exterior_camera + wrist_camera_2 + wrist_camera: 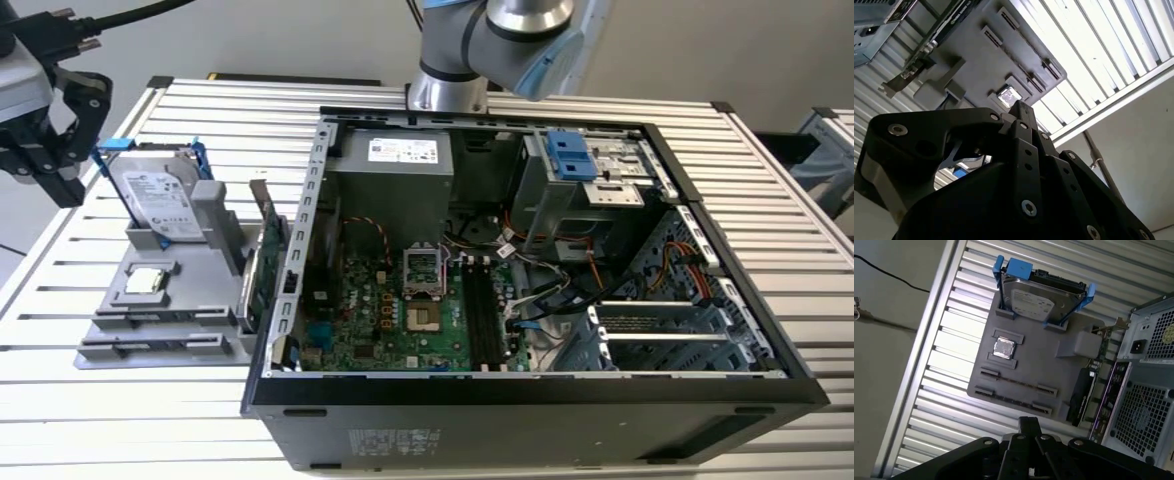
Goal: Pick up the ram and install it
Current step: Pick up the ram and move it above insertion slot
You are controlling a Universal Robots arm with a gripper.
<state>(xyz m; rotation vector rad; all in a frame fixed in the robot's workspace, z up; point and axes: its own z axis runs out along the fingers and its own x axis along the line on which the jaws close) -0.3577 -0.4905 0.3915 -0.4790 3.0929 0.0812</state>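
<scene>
Aluminium slats of the table (134, 420) carry an opened computer case (534, 410) and, at the exterior view's left, a grey parts tray (187, 305). The robot's black hand (60, 192) hangs at that view's far left, by the table's edge and just beyond the tray, well apart from the case. In the first wrist view its 2 fingers (1029, 424) meet at the tips, closed.

A silver hard drive (158, 195) with blue rails stands in the tray. A square processor chip (144, 282) lies flat in a recess near it. A large green expansion card (271, 255) stands on edge between the tray and the case wall.

Inside the case the green motherboard (387, 310) lies face up. Its long memory slots (487, 310) show as dark bars beside the processor socket (424, 275). Where the ram is cannot be told, nor whether it sits in 1 of those slots. The arm (487, 40) rises behind the case.
</scene>
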